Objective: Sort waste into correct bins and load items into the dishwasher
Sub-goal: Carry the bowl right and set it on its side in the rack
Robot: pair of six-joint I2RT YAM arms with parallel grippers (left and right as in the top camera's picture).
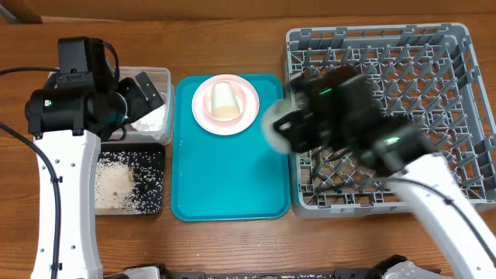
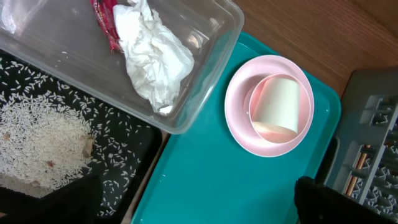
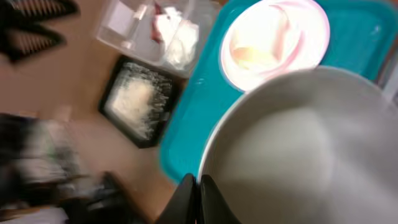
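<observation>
My right gripper (image 1: 288, 130) is shut on the rim of the white bowl (image 1: 273, 128), held in the air between the teal tray and the grey rack (image 1: 465, 116); both are motion-blurred. In the right wrist view the fingers (image 3: 199, 193) pinch the bowl's edge (image 3: 298, 149). My left gripper (image 2: 196, 208) is open and empty above the clear tub. The clear tub (image 2: 211, 68) holds the white tissue (image 2: 152, 53) and the red wrapper (image 2: 102, 18). The black tray (image 2: 134, 155) holds rice (image 2: 37, 137). The cream cup (image 2: 277, 102) lies on a pink dish (image 2: 239, 130).
The teal tray (image 1: 232, 178) sits between the two bins and the rack, with the pink dish (image 1: 203, 116) at its far end. Thin tan sticks (image 2: 360, 165) show inside the rack's near corner. The left arm hangs over the clear tub (image 1: 159, 77).
</observation>
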